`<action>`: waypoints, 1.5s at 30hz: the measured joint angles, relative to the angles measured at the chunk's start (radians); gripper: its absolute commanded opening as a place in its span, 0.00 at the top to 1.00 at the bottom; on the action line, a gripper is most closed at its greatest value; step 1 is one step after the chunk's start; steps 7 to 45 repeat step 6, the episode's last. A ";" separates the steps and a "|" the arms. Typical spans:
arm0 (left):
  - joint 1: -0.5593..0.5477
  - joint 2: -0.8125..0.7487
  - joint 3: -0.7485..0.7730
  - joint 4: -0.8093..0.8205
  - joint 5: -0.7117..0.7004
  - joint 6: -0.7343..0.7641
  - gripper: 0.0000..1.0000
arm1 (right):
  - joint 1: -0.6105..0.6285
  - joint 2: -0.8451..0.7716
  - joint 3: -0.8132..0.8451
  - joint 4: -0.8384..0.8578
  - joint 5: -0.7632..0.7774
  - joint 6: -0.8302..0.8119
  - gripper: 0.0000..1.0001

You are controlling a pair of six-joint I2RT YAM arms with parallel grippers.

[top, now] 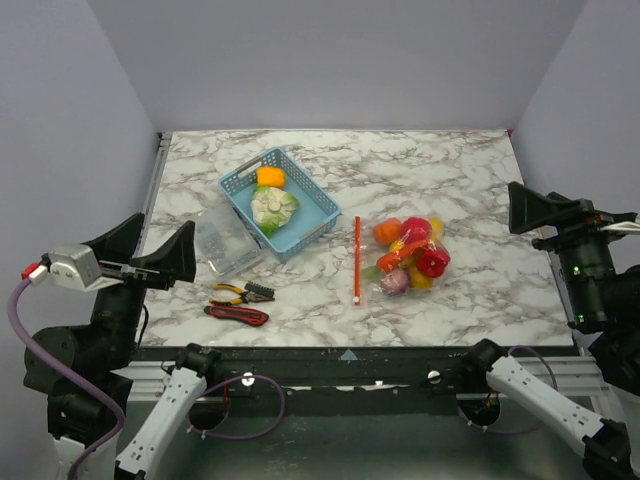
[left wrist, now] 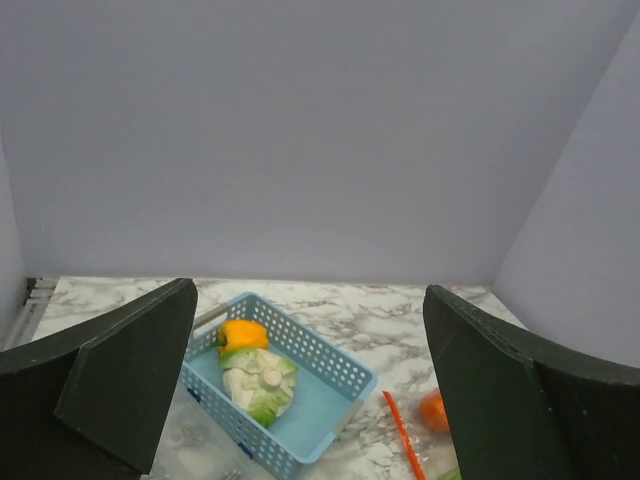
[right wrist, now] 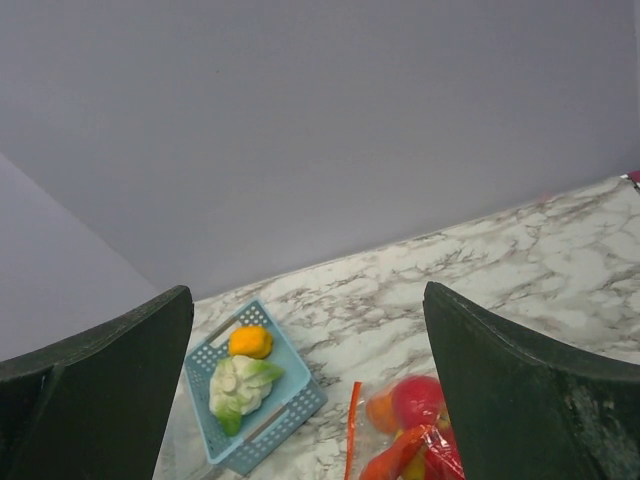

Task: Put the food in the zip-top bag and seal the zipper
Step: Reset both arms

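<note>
Okay, most of the food is piled in the zip-top bag, right of centre on the table. The zipper lies straight along the bag's left edge, on the basket side. Two pieces are not in yet: an orange pepper and a cauliflower, touching each other inside the blue basket, just left of the zipper. So the step in hand looks like fetching those two. Take the pepper first, since it sits at the basket's far end with nothing on top. Come straight down so your fingers don't catch the lattice wall. The cauliflower is bulkier and matte, so grip across its middle. You can't tell from here whether the bag mouth gapes or lies flat. Plan on the right hand pinning or lifting the edge by the zipper while the left hand feeds each piece in; thin plastic will likely slide on the marble. Don't run the zipper until both are inside. The left hand hovers at the near-left edge, fingers spread wide, holding nothing, aimed toward the basket. The right hand hangs raised at the right edge, fingers also wide apart and empty, looking across at bag and basket. A clear packet, pliers and a red-handled tool lie near-left, so steer clear of them.
</note>
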 measured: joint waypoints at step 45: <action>0.000 -0.019 0.000 0.039 -0.036 0.018 0.02 | 0.000 0.000 -0.021 0.001 0.040 -0.010 0.00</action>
